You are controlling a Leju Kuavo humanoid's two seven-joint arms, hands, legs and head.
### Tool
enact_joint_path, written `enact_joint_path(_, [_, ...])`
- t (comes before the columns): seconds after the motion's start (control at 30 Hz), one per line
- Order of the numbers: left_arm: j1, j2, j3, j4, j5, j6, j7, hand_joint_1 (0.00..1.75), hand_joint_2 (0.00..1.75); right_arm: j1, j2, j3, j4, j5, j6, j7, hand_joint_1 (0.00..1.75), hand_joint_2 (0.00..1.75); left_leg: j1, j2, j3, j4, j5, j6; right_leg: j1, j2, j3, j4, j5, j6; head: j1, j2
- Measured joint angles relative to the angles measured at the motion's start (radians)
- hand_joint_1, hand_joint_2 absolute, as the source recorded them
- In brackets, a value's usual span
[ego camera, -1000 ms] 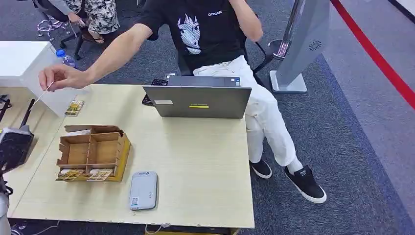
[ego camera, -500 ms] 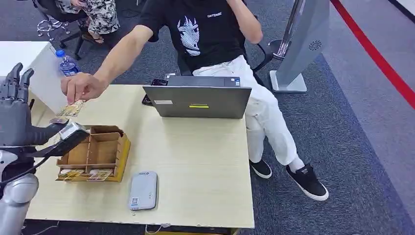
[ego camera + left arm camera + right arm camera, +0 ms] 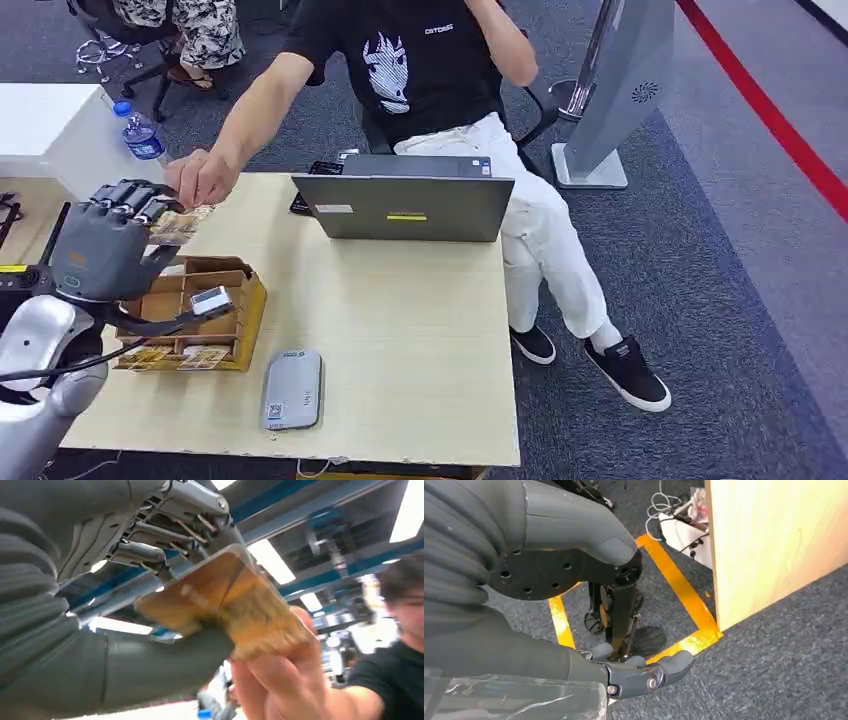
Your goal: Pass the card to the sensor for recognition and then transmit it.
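1. A pale wooden surface (image 3: 400, 330) stands on grey carpet, with a person seated at its far side behind a laptop (image 3: 405, 205).
2. The left hand (image 3: 105, 245) is raised over the surface's far left part, its fingers (image 3: 165, 535) and thumb meeting on the card (image 3: 225, 605).
3. The person's hand (image 3: 200, 178) pinches the card's other end, so both appear to hold it at once; how firmly the robot's fingers grip it cannot be told.
4. The right hand (image 3: 624, 625) hangs beside the surface over the floor, fingers loosely curled with nothing in them.
5. The handover goes well if the thumb presses flat on the card's face before the person lets go, with no pull until then.
6. The grey sensor (image 3: 293, 388) lies flat near the front edge, just beside the cardboard organiser (image 3: 190, 312); the card should probably travel there level, face down.
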State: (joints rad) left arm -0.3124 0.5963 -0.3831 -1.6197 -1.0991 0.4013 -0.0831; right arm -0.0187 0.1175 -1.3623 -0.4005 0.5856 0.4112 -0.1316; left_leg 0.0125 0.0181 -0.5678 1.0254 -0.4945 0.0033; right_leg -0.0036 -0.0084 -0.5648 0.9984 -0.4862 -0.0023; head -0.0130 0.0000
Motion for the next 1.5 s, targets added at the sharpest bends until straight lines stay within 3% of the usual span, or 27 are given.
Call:
enact_joint_path(0.2, [-0.033, 0.053, -0.121, 0.024, -0.106, 0.05, 0.027, 1.75, 1.75, -0.01, -0.014, -0.016, 0.042, 0.047, -0.005, -0.026, 0.0, 1.75, 0.0, 0.0, 0.0, 0.0, 0.0, 0.0, 0.0, 0.0, 0.0, 0.0, 0.0, 0.0, 0.0, 0.0])
enact_joint_path(0.3, [-0.029, 0.062, -0.147, 0.027, -0.107, 0.085, 0.021, 1.75, 1.75, -0.009, -0.014, -0.021, 0.042, 0.052, 0.013, -0.024, 0.0, 1.75, 0.0, 0.0, 0.0, 0.0, 0.0, 0.0, 0.0, 0.0, 0.0, 0.0, 0.0, 0.0, 0.0, 0.0])
enact_joint_path(0.6, [0.035, 0.045, -0.218, 0.02, -0.066, 0.126, -0.023, 1.75, 1.75, -0.009, 0.001, -0.032, 0.01, 0.05, 0.03, -0.006, 0.0, 1.75, 0.0, 0.0, 0.0, 0.0, 0.0, 0.0, 0.0, 0.0, 0.0, 0.0, 0.0, 0.0, 0.0, 0.0])
enact_joint_path(0.97, [0.083, 0.022, -0.266, 0.018, -0.045, 0.125, -0.042, 1.75, 1.75, -0.009, 0.012, -0.045, -0.012, 0.05, 0.032, -0.003, 0.0, 1.75, 0.0, 0.0, 0.0, 0.0, 0.0, 0.0, 0.0, 0.0, 0.0, 0.0, 0.0, 0.0, 0.0, 0.0])
enact_joint_path(1.2, [0.095, 0.014, -0.295, 0.025, -0.015, 0.066, -0.054, 1.75, 1.75, -0.009, 0.018, -0.05, -0.024, 0.049, 0.042, 0.006, 0.0, 1.75, 0.0, 0.0, 0.0, 0.0, 0.0, 0.0, 0.0, 0.0, 0.0, 0.0, 0.0, 0.0, 0.001, 0.0])
enact_joint_path(1.5, [0.109, -0.006, -0.38, 0.123, -0.005, -0.011, -0.061, 1.75, 1.75, -0.009, 0.018, -0.05, -0.023, 0.052, 0.042, 0.006, 0.0, 1.75, 0.0, 0.0, 0.0, 0.0, 0.0, 0.0, 0.0, 0.0, 0.0, 0.0, 0.0, 0.0, 0.001, 0.0])
